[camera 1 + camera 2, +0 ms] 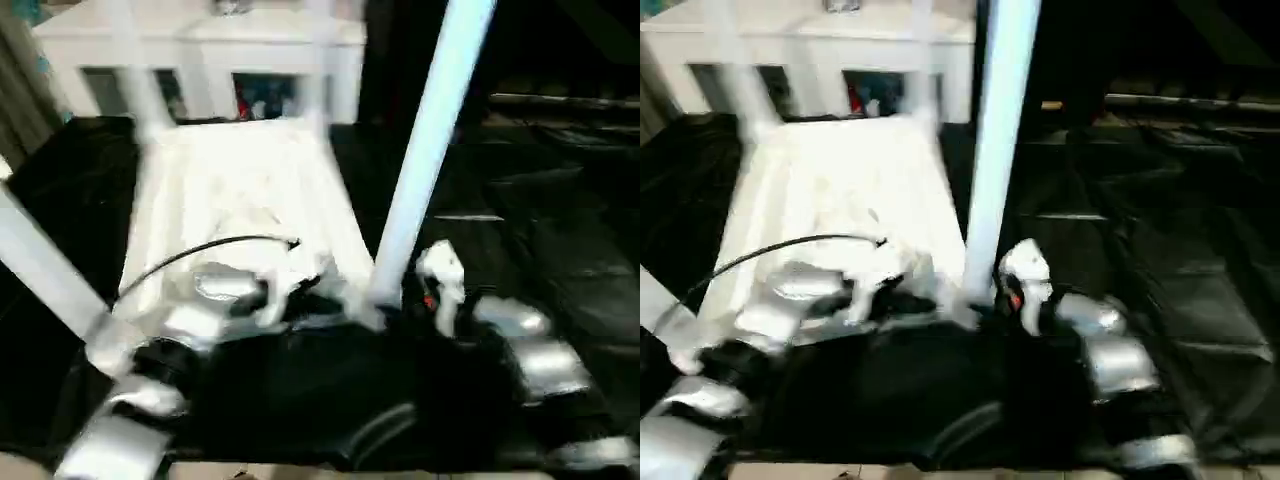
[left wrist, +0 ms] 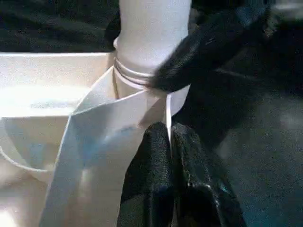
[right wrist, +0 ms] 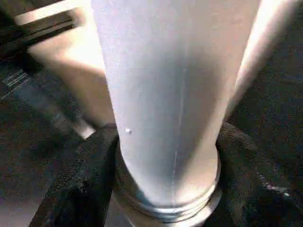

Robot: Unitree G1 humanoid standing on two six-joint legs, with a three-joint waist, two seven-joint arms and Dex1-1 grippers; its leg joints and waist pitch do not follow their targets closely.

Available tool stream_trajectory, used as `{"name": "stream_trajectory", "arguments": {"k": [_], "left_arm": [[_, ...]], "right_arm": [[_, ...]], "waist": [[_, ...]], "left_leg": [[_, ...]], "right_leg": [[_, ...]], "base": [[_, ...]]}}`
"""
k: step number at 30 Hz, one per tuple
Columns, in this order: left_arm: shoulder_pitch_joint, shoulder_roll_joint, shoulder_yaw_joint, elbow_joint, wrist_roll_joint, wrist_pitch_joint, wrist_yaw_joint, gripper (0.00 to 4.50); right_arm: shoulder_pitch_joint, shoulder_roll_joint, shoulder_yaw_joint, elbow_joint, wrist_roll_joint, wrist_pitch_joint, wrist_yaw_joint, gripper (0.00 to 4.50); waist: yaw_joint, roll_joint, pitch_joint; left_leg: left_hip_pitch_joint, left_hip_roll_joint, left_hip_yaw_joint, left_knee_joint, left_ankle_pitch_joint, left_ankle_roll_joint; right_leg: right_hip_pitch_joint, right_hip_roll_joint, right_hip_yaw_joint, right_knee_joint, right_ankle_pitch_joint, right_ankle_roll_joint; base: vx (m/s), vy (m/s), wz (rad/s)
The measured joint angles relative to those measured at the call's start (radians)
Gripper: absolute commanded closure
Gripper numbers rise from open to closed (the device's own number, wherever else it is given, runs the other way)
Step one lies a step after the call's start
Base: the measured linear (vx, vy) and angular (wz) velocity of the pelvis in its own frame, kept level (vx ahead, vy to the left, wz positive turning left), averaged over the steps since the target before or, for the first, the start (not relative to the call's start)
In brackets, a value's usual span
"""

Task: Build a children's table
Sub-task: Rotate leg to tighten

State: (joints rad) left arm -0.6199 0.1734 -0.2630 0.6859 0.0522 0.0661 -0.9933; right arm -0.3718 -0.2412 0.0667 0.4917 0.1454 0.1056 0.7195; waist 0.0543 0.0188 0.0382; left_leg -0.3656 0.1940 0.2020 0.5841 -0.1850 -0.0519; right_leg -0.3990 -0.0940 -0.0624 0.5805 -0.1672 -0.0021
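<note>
The children's table top (image 1: 240, 190) lies upside down on black cloth, with white legs rising from its corners. Its near right leg (image 1: 430, 140) stands in the corner socket (image 2: 142, 80). My right gripper (image 3: 165, 189) is at this leg's base, a black finger (image 3: 80, 189) pressed to each side of the tube. My left gripper (image 2: 168, 130) is shut, its fingertips against the top's corner edge just beside that socket. Another leg (image 1: 40, 260) slants up at the near left. Two more legs (image 1: 135, 70) stand at the far corners.
A white cabinet with glass doors (image 1: 200, 50) stands right behind the table top. Creased black cloth (image 1: 560, 250) covers the floor to the right. A black cable (image 1: 200, 250) arcs over my left wrist.
</note>
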Motion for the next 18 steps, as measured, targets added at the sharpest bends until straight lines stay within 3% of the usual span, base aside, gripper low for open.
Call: {"name": "stream_trajectory", "arguments": {"k": [6, 12, 15, 18], "left_arm": [[-0.009, -0.105, 0.002, 0.013, 0.055, 0.049, 0.212, 4.50], [-0.016, -0.148, -0.007, 0.038, 0.086, 0.045, 0.298, 4.50], [-0.016, -0.138, -0.010, 0.035, 0.087, 0.034, 0.288, 4.50], [-0.014, -0.128, -0.009, 0.034, 0.086, 0.022, 0.283, 4.50]], "right_arm": [[-0.008, 0.105, -0.039, 0.017, -0.054, 0.001, -0.284, 1.83], [-0.026, 0.142, -0.057, 0.044, -0.079, -0.004, -0.378, 1.83], [-0.021, 0.152, -0.067, 0.041, -0.070, -0.012, -0.377, 1.11], [-0.019, 0.160, -0.071, 0.039, -0.056, -0.021, -0.365, 0.93]], "waist": [[-0.009, 0.003, -0.003], [-0.014, 0.007, -0.006], [-0.016, 0.007, -0.006], [-0.017, 0.007, -0.006]], "left_leg": [[0.002, -0.002, -0.002, 0.000, 0.000, 0.000], [0.001, -0.003, -0.003, -0.001, 0.000, 0.000], [0.001, -0.004, -0.004, -0.002, 0.000, 0.000], [0.001, -0.004, -0.004, -0.004, 0.000, 0.000]], "right_leg": [[0.003, 0.000, 0.001, -0.003, -0.004, 0.006], [0.004, -0.001, 0.001, -0.004, -0.004, 0.007], [0.003, 0.000, 0.000, -0.004, -0.004, 0.007], [0.002, 0.000, 0.000, -0.004, -0.004, 0.007]], "base": [[0.000, 0.000, 0.00], [0.000, 0.000, 0.00], [0.000, 0.000, 0.00], [0.000, 0.000, 0.00]]}}
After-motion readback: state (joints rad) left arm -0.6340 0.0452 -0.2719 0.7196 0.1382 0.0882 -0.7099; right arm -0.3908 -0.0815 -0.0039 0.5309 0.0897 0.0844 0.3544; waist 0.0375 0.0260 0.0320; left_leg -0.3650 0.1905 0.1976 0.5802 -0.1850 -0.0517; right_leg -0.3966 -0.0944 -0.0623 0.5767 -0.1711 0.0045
